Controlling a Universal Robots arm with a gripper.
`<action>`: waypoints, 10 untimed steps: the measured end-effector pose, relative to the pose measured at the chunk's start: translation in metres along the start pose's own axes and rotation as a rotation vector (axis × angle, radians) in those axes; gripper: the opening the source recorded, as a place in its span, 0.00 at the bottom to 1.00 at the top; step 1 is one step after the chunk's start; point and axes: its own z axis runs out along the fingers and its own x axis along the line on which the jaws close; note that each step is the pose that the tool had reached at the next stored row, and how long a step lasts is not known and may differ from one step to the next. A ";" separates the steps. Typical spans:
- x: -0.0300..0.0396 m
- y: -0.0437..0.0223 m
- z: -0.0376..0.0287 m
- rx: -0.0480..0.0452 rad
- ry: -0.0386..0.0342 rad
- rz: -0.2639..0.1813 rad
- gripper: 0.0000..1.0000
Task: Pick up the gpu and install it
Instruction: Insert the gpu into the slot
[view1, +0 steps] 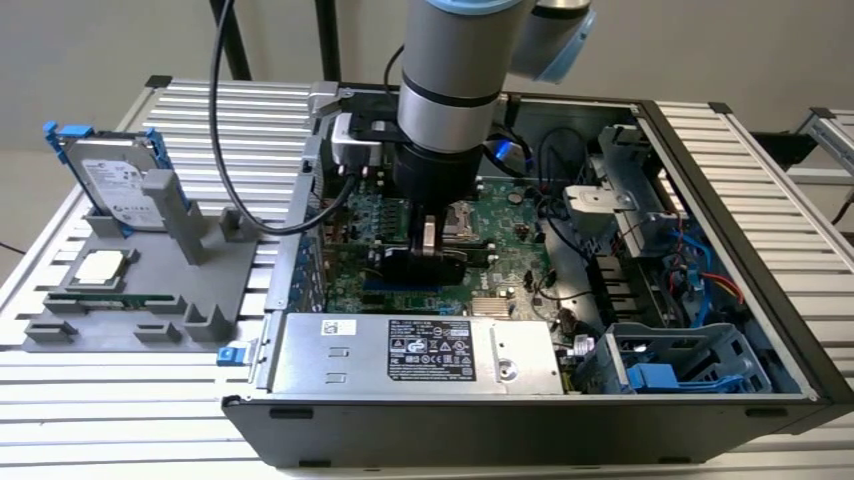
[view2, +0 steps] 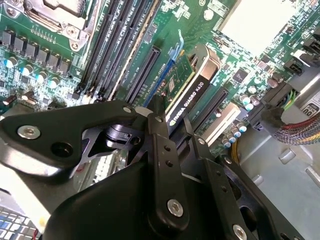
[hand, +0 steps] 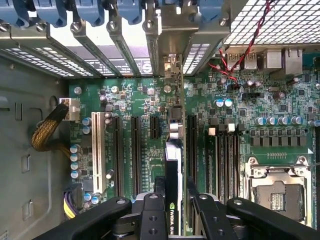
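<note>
Inside the open computer case (view1: 747, 330) on the desk (view1: 240, 110), the arm reaches straight down, wrist vertical, over the motherboard (view1: 514, 215). The tool (view1: 427, 262) is clamped on the gpu (view2: 184, 97), its fingers (hand: 152, 220) pressed against either face of the card. The gpu stands on edge directly below the tool, lined up along a long black slot (hand: 136, 147), its bracket end toward the case's rear slot covers (hand: 95, 35).
</note>
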 end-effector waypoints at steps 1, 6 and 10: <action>-0.0001 0.0000 0.0008 -0.0002 0.0003 0.000 0.00; -0.0001 -0.0001 0.0042 -0.0001 0.0006 0.000 0.00; -0.0001 -0.0001 0.0042 -0.0001 0.0007 0.000 0.00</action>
